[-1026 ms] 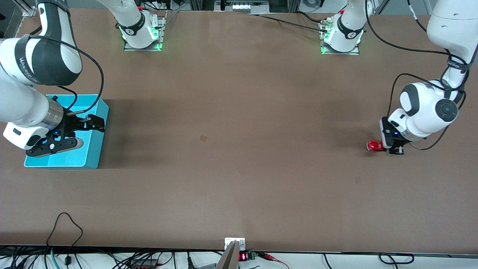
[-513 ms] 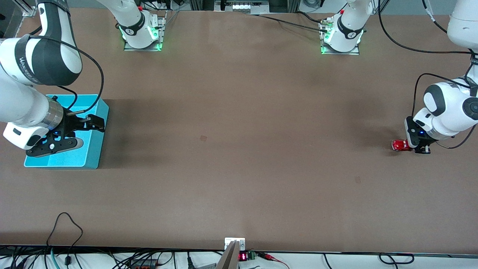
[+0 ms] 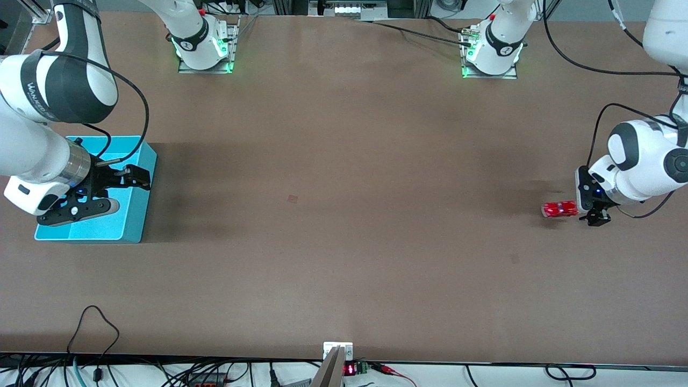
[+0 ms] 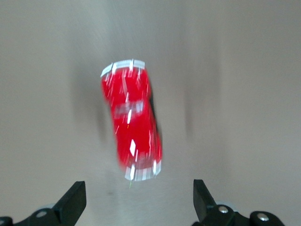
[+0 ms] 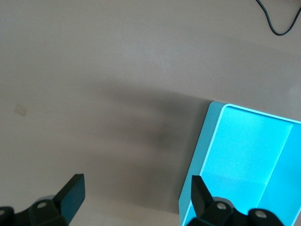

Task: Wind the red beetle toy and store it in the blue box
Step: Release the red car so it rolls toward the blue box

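On the table, toward the left arm's end, sits the red beetle toy point(image 3: 559, 209), and it looks smeared, so it may be rolling. It is on its wheels on the brown table point(image 3: 344, 215). Just beside it is the left gripper point(image 3: 590, 207), low over the table. In the left wrist view the toy point(image 4: 133, 120) lies free in front of the two black fingers point(image 4: 73, 200), which are spread wide and touch nothing.

The blue box point(image 3: 129, 215) is well apart from the toy, at the right arm's end of the table. The right gripper point(image 3: 115, 191) hangs over the box, fingers spread and holding nothing. That arm waits.

What could go wrong? I think the toy may be wound up and let go. If so, it could run off across the table where no arm is ready. It could curve away and miss the box. It could bump the low wall of the box and stop outside. It could even roll to the table edge and fall. A grab at a moving toy could knock it over.
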You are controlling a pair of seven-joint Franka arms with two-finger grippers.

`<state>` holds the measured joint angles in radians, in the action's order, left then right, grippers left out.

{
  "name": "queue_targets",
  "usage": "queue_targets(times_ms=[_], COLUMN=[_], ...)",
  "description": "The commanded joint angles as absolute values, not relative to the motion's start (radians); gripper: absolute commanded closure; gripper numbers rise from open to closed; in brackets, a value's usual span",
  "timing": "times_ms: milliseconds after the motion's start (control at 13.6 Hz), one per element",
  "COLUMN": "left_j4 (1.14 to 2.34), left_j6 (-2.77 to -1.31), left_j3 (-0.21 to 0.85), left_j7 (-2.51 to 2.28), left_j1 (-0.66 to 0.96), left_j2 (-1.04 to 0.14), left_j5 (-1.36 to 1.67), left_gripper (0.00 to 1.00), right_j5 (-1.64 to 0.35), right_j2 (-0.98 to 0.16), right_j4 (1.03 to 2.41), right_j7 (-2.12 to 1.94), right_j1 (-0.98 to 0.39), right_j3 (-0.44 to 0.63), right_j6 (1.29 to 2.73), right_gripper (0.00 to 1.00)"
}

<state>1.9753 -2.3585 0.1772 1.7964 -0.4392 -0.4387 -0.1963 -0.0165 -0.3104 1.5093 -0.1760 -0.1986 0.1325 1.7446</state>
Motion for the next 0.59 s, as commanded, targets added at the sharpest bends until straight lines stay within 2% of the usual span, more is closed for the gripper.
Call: queue_targets(times_ms=[0, 513], left_j4=[1.924, 1.917], left_j6=[-2.26, -2.26], left_j3=[0.254, 0.267], left_j7=[1.801, 1.673], left_j1=[-0.443, -0.313], left_j2=[-0.361, -0.311], left_j5=[-0.21, -0.035], left_gripper=[0.0, 0.0], right_j5=[-0.005, -0.005], right_j2=[-0.307, -0.307], right_j4=[1.505, 1.505], right_j7=[-0.166, -0.169], right_j1=[-0.196, -0.195], right_j3=[0.132, 0.132], right_j6=[1.735, 1.735], right_gripper=[0.0, 0.0])
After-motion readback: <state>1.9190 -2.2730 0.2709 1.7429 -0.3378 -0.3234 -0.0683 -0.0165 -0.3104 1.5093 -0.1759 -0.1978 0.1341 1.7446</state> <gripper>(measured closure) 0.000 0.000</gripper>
